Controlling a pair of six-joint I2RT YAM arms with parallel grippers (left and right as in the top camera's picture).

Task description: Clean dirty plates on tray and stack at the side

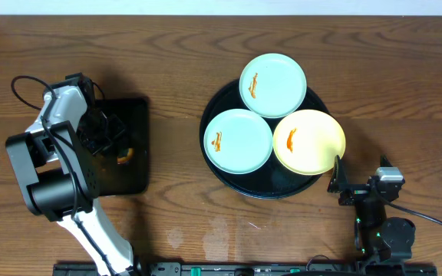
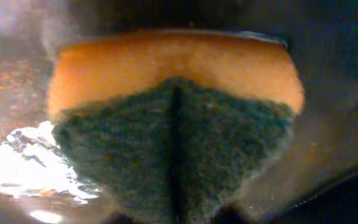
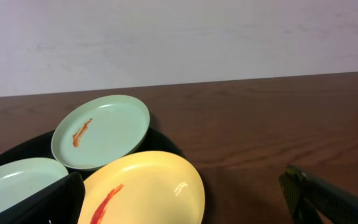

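Note:
Three plates lie on the round black tray [image 1: 215,170], each with an orange smear: a pale blue one [image 1: 273,84] at the back, a pale blue one [image 1: 238,140] at the left, a pale yellow one [image 1: 308,141] at the right. My left gripper [image 1: 110,142] is down over the rectangular black tray and shut on an orange sponge [image 2: 173,62], creasing its green scouring pad [image 2: 173,149]. My right gripper [image 1: 344,184] stands open at the round tray's near right edge. In the right wrist view the yellow plate [image 3: 148,186] lies between its fingers [image 3: 61,199].
The small rectangular black tray [image 1: 133,115] sits at the left under my left arm. A wet, shiny patch [image 2: 23,162] shows beside the sponge. Bare wooden table [image 1: 183,222] lies between the two trays and behind them.

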